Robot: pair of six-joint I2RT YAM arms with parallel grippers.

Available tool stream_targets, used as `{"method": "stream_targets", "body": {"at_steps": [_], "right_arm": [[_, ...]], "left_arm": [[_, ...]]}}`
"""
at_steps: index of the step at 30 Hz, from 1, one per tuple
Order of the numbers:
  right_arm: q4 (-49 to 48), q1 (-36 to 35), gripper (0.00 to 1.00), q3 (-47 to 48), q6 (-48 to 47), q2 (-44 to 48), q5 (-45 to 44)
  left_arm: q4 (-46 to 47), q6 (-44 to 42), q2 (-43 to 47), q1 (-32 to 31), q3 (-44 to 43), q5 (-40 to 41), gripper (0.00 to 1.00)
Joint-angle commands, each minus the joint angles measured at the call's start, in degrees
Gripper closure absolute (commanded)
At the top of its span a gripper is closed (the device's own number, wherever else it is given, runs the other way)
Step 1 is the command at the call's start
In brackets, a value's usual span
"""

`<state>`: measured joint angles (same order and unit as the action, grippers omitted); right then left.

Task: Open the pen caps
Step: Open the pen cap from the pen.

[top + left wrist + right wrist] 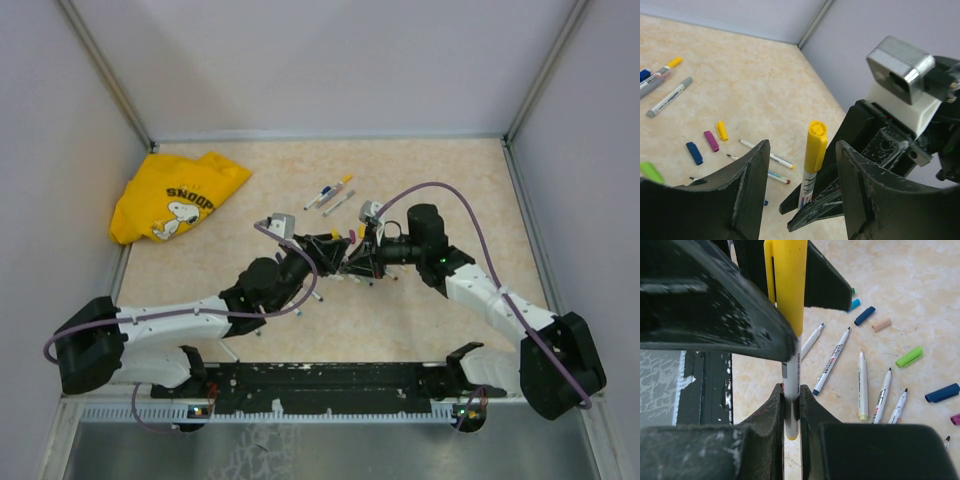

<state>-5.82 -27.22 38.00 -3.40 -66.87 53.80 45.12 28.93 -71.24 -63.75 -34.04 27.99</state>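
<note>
The right wrist view shows the right gripper [791,400] clamped on a thin white pen barrel [791,372]. The left wrist view shows the left gripper [802,149] open around its stubby yellow plastic cap [816,142] (gaps on both sides). This is above the middle of the beige marbled table [450,190], with grey walls [330,60] around.

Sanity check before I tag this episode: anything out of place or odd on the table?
A crumpled yellow Snoopy shirt lies in the far-left corner of the table, unrelated to cap removal. Loose caps and uncapped pens are scattered mid-table, which fits the task. Nothing looks spilled or damaged.
</note>
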Motion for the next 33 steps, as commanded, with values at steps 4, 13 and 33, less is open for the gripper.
{"method": "stream_targets", "body": {"at_steps": [4, 13, 33], "right_arm": [[-0.9, -0.4, 1.0, 3.2, -1.5, 0.8, -0.1], [0.6, -0.4, 1.0, 3.4, -3.6, 0.6, -0.7], [6.6, -2.9, 1.0, 5.9, -8.3, -1.9, -2.1]], "left_arm": [[-6.2, 0.8, -0.8, 0.3, -3.2, 1.3, 0.58], [-6.7, -1.2, -0.6, 1.2, -4.7, 1.5, 0.74], [6.7, -4.7, 9.6, 11.4, 2.2, 3.7, 1.0]]}}
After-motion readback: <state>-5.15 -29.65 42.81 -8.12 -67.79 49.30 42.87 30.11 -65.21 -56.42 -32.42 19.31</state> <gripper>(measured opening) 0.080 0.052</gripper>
